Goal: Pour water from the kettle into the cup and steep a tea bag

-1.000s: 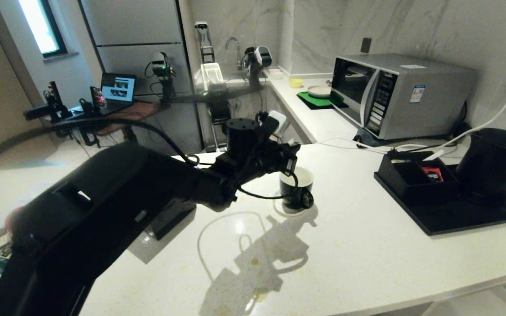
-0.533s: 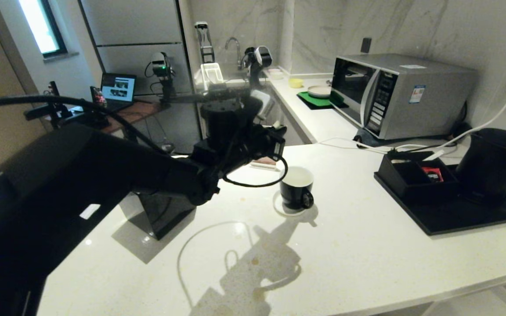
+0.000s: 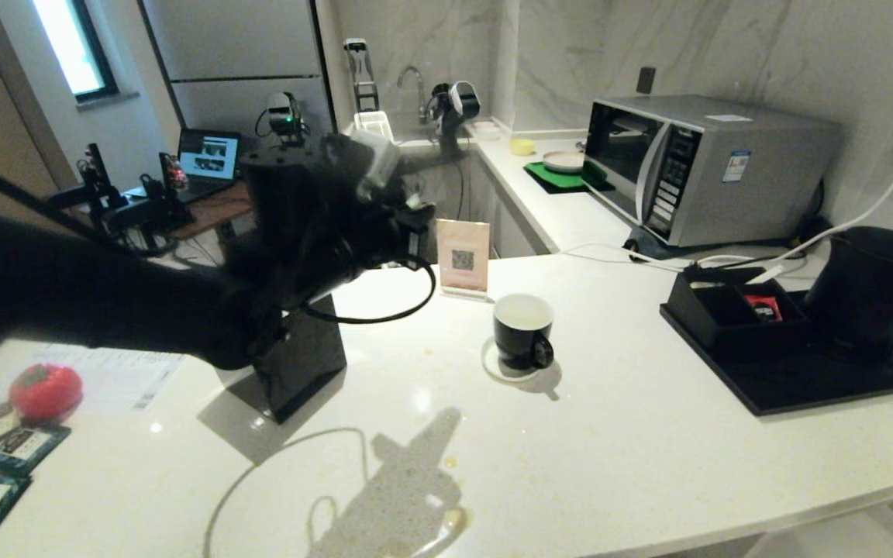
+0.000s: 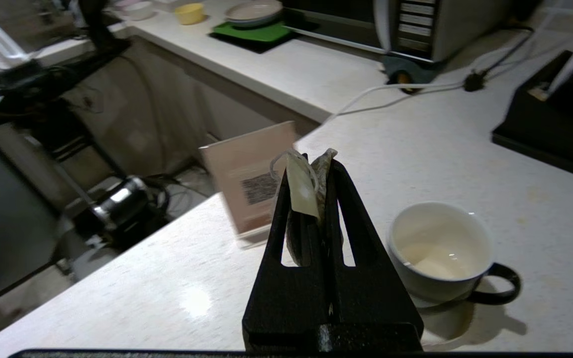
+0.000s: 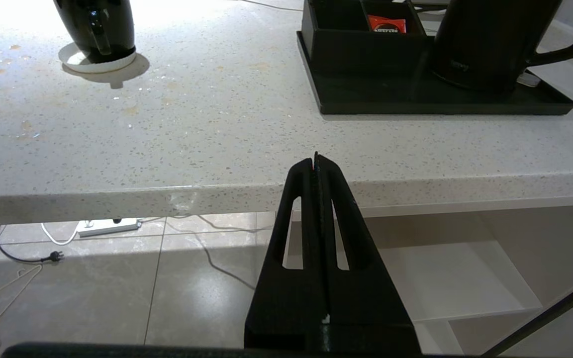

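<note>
Pale tea bag (image 4: 305, 191) is clamped in the left gripper (image 4: 316, 169); the cup (image 4: 440, 248), just beside it, is being left behind as the bag moves up and away.

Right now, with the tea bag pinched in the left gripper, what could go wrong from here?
1. The left gripper holds the tea bag beside the cup, not over it; a release here would likely land it on the countertop.
2. The pink QR sign stands close behind the fingertips; a swing could topple it.
3. The bag looks damp and may drip.
</note>
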Motion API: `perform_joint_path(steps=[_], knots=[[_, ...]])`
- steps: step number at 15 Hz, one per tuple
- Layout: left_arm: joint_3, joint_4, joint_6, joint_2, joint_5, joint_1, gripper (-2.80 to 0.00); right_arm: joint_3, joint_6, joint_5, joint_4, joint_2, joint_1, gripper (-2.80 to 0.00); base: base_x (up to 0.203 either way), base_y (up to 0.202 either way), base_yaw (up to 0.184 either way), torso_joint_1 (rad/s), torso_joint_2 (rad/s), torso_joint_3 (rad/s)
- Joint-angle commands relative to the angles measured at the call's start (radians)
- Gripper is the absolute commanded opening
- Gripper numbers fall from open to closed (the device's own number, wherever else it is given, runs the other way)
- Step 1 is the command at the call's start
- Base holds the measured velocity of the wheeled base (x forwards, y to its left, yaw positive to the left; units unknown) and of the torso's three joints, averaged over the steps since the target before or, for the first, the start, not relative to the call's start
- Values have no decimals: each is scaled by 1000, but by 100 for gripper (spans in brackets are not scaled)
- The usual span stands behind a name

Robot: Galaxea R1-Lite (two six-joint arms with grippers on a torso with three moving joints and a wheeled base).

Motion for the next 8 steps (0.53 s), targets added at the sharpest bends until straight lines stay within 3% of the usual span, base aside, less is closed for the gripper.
perform_joint_path(steps=[1,8], knots=[[66,-4,3,-114,-2,73,-280,0,-1,0,-1,1,0,-280,0,0,0,0,0,0],[228,9,6,-266,-16,229,-280,0,0,1,0,0,0,-280,0,0,0,0,0,0]])
